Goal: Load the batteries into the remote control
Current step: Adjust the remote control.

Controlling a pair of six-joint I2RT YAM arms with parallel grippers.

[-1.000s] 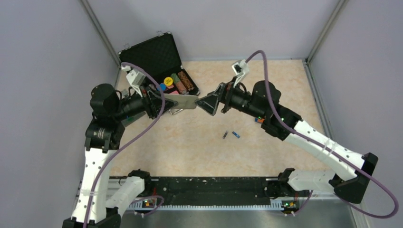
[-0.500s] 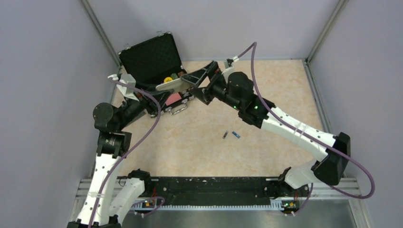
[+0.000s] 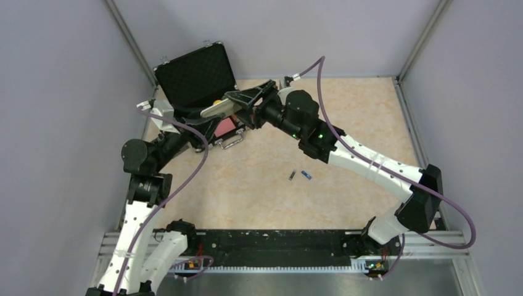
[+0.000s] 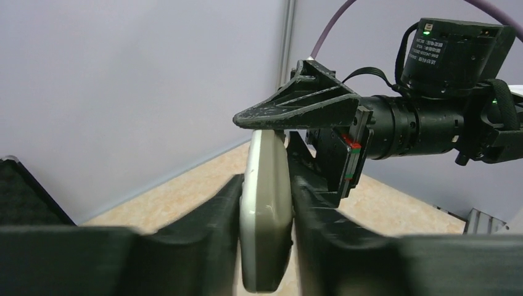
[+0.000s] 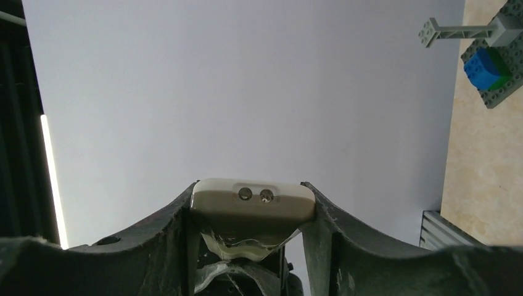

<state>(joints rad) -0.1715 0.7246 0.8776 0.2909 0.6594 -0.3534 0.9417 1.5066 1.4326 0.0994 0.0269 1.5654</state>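
Right gripper [image 5: 251,192] first: I see its two fingers closed on the short end of the remote control [image 5: 251,202], one pressed against each side. Two small round holes in that end face my wrist camera.

Through the left wrist camera, the left gripper [image 4: 266,185] has the same remote edge-on between its fingers. Both fingers lie against the remote's flat faces, so I read it as clamped there too. One finger of the right gripper lies over the remote's far top edge.

From overhead, both arms reach toward the far left corner and meet at the remote. It hangs in the air above the front edge of an open black case [image 3: 196,73], which has something red inside that is partly hidden by the arms.

Out on the beige table [image 3: 259,203], the dark grey battery [image 3: 293,176] and the blue battery [image 3: 306,176] lie just beside each other near the middle, grey on the left, well apart from the remote.

In the right wrist view, a grey studded plate [image 5: 502,92] carrying a blue block [image 5: 481,65] sits at the upper right corner.
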